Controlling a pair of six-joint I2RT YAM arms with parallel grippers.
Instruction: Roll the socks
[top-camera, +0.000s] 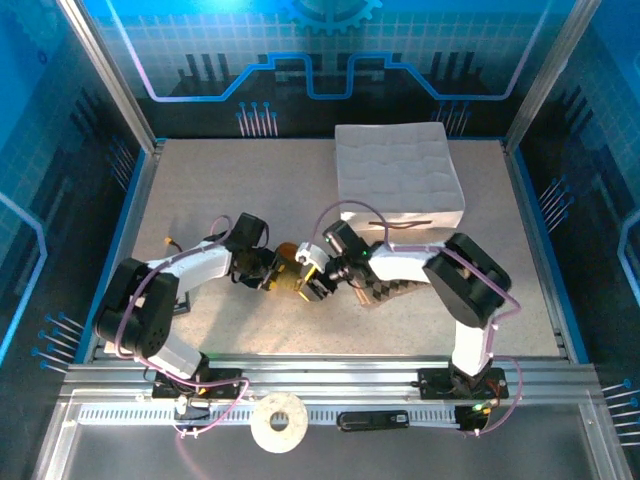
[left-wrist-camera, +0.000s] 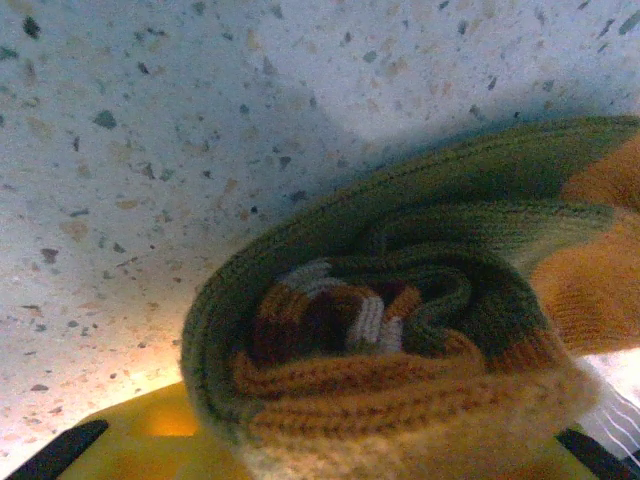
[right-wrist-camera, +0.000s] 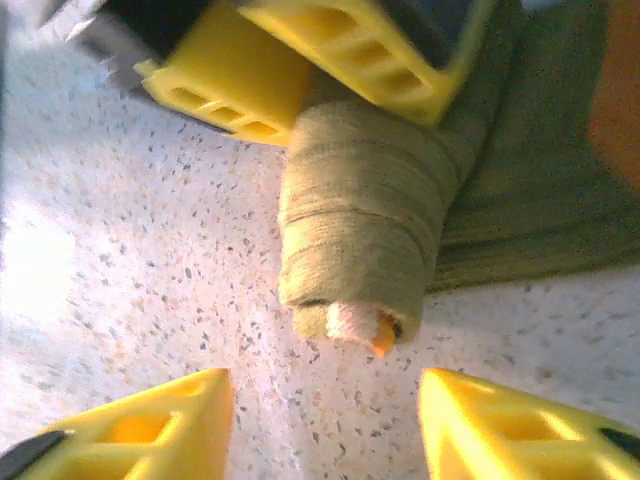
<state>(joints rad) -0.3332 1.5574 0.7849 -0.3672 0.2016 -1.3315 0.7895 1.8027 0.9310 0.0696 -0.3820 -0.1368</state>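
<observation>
The olive-green sock (right-wrist-camera: 360, 220) is wound into a tight roll on the speckled table, its orange and white tip poking out of the near end. My left gripper (top-camera: 268, 270) is shut on the roll, whose coiled orange and olive end (left-wrist-camera: 380, 330) sits close to the left wrist camera. Its yellow fingers (right-wrist-camera: 240, 85) clamp the roll's far part. My right gripper (right-wrist-camera: 325, 420) stands open just short of the roll's near end, touching nothing. The unrolled part of the olive sock (right-wrist-camera: 540, 180) lies flat to the right. The brown argyle sock (top-camera: 395, 290) lies under my right arm.
A white quilted box (top-camera: 398, 172) stands at the back right of the table. A roll of tape (top-camera: 279, 421) and a dark tool (top-camera: 372, 420) lie on the rail in front of the arm bases. Blue walls enclose the table.
</observation>
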